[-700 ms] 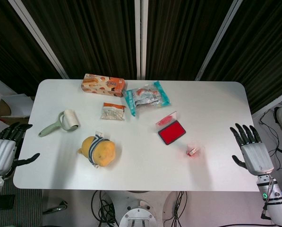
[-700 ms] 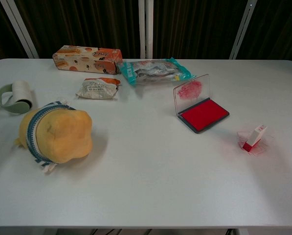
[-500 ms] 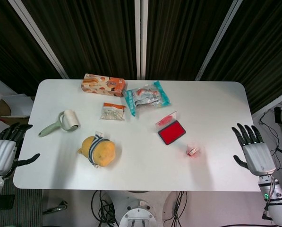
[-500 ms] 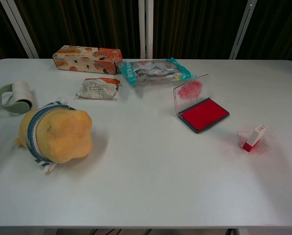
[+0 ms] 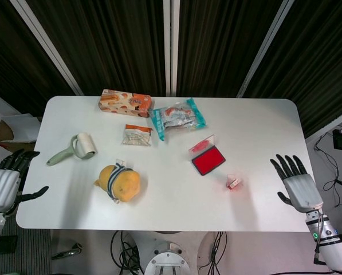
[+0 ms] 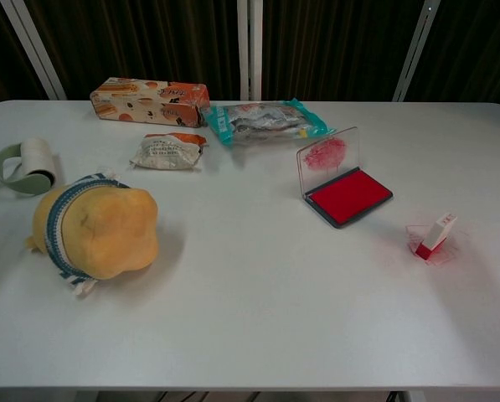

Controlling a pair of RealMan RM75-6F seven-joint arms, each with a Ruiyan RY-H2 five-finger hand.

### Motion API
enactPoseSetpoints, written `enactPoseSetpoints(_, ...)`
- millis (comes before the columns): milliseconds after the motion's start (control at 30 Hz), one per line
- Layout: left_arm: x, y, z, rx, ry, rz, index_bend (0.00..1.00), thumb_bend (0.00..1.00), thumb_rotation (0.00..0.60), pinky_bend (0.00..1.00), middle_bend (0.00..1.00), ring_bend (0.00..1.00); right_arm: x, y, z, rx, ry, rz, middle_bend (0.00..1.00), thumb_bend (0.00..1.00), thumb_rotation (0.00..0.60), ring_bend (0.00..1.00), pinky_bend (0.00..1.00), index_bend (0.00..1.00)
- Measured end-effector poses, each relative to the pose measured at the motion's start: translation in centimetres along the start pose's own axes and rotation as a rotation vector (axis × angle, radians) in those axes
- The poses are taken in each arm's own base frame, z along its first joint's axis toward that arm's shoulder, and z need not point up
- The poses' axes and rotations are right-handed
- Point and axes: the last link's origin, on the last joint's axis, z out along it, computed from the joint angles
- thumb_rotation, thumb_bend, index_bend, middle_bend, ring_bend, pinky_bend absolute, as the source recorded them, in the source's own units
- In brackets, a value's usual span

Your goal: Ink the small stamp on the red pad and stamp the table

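Observation:
The small red-and-white stamp [image 5: 235,183] [image 6: 435,236] lies tilted on the white table [image 5: 256,137], on faint red ink marks. Up and to the left of it sits the red ink pad [image 5: 208,160] [image 6: 349,195] with its clear lid raised. My right hand [image 5: 294,184] hovers open over the table's right edge, well right of the stamp, fingers spread and holding nothing. My left hand [image 5: 3,182] stays open off the table's left edge. The chest view shows neither hand.
A yellow plush toy [image 5: 118,182] lies at the front left. A lint roller [image 5: 74,148] is at the left edge. A snack box [image 5: 125,102], a small packet [image 5: 138,134] and a teal bag [image 5: 177,118] lie at the back.
My right hand has moved left, in toward the table's right edge and the stamp. The left hand, stamp and pad have not moved.

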Motion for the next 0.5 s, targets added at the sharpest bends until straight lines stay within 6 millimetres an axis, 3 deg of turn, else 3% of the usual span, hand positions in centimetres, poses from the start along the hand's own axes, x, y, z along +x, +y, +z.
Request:
enactPoseSetpoints(33,0.0,0.0,0.0,0.0,0.0,0.002,0.16,0.12,0.492,0.21,0.19,0.12,-0.2,-0.3,0.3,0.016,-0.011,-0.018,0.0,0.13,0.6,0.0,0.0,0.0)
enactPoseSetpoints(67,0.1,0.0,0.0,0.0,0.001,0.003,0.16,0.12,0.492,0.21,0.19,0.12,-0.4,-0.5,0.5,0.029,-0.019,-0.033,0.0,0.13,0.6,0.04,0.08,0.0)
enactPoseSetpoints(133,0.1,-0.1,0.0,0.002,0.005,0.003,0.16,0.12,0.492,0.21,0.19,0.12,-0.7,-1.1,1.1,0.062,-0.028,-0.072,0.0,0.13,0.6,0.22,0.38,0.0)
enactPoseSetpoints(167,0.1,-0.1,0.0,0.002,0.005,0.002,0.16,0.12,0.491,0.21,0.19,0.12,-0.8,-1.4,1.4,0.079,-0.03,-0.088,0.02,0.13,0.6,0.36,0.6,0.0)
enactPoseSetpoints(200,0.1,-0.1,-0.1,0.002,0.003,0.002,0.16,0.12,0.491,0.21,0.19,0.12,-1.0,-1.7,1.7,0.095,-0.035,-0.1,0.03,0.14,0.6,0.48,0.74,0.0)
enactPoseSetpoints(233,0.0,-0.1,-0.1,0.001,-0.001,0.002,0.16,0.12,0.493,0.21,0.19,0.12,-1.3,-2.1,2.1,0.112,-0.046,-0.111,0.04,0.14,0.6,0.55,0.82,0.0)
enactPoseSetpoints(333,-0.2,-0.1,-0.1,0.001,-0.007,0.0,0.16,0.12,0.493,0.21,0.19,0.12,-2.0,-3.1,2.9,0.16,-0.088,-0.131,0.05,0.14,0.6,0.65,0.92,0.0)
enactPoseSetpoints(500,-0.3,-0.2,-0.2,0.007,-0.009,0.0,0.16,0.12,0.493,0.21,0.19,0.12,-3.3,-5.0,4.6,0.237,-0.115,-0.167,0.07,0.14,0.6,0.67,0.92,0.0)
